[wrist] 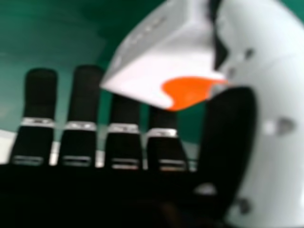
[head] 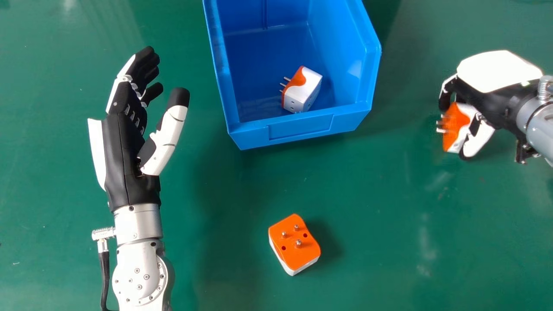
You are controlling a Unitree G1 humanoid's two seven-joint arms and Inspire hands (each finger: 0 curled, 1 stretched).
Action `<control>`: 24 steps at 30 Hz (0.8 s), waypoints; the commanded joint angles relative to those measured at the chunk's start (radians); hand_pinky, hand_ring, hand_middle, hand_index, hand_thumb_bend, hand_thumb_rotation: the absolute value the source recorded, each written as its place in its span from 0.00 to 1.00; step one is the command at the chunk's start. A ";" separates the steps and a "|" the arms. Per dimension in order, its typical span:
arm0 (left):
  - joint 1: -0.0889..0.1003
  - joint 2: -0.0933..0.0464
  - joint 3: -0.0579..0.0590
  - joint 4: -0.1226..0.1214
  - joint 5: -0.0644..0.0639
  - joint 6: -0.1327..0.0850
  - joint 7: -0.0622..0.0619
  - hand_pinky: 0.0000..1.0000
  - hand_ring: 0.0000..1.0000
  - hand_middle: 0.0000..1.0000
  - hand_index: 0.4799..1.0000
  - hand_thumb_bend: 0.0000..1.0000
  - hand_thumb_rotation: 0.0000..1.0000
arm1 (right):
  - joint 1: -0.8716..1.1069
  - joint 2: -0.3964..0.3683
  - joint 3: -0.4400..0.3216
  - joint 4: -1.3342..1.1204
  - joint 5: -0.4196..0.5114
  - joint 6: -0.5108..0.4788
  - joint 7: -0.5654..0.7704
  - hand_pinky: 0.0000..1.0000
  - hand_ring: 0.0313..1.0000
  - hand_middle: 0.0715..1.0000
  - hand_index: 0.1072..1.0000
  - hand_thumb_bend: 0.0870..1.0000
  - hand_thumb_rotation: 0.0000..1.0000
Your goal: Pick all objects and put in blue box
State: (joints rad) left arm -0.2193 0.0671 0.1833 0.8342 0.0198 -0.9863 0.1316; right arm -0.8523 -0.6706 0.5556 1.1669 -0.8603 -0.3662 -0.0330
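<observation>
Between the curled fingers and thumb of the right hand (head: 492,73): boxy white-and-orange adapter (head: 459,125), metal pins projecting. Beyond, smooth blue box (head: 300,125) containing a second adapter (head: 301,93). On glossy green tabletop (head: 367,216), third adapter (head: 294,244), pins upward. Left hand (head: 125,160): fingers relaxed.

plug (head: 309,90) in box (head: 300,126), another plug (head: 290,252) before

Blue box (head: 300,125): open-topped, upright, at 12 o'clock.

First plug adapter (head: 302,93): white and orange; on its side inside the box, pins toward 10 o'clock.

Second plug adapter (head: 296,246): matching; orange face and pins up, tabletop (head: 367,194), 6 o'clock.

Third plug adapter (head: 453,125): matching; held in the right hand (head: 497,71), 3 o'clock, pins toward 9 o'clock.
</observation>
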 commanded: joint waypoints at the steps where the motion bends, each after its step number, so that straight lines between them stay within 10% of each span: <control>1: -0.009 0.005 0.002 -0.006 0.002 -0.020 0.003 0.82 0.85 0.84 0.63 0.70 0.51 | -0.032 -0.014 -0.001 -0.010 0.004 0.009 -0.021 0.46 0.53 0.50 0.53 0.53 0.00; 24: -0.033 -0.012 -0.007 0.006 0.011 -0.032 0.013 0.81 0.85 0.84 0.63 0.71 0.52 | 0.008 -0.063 -0.029 -0.139 -0.024 0.064 -0.177 0.32 0.42 0.50 0.47 0.45 0.00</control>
State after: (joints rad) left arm -0.2413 0.0619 0.1804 0.8470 0.0242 -0.9936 0.1394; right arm -0.8432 -0.6978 0.5551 1.0617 -0.9034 -0.3198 -0.1775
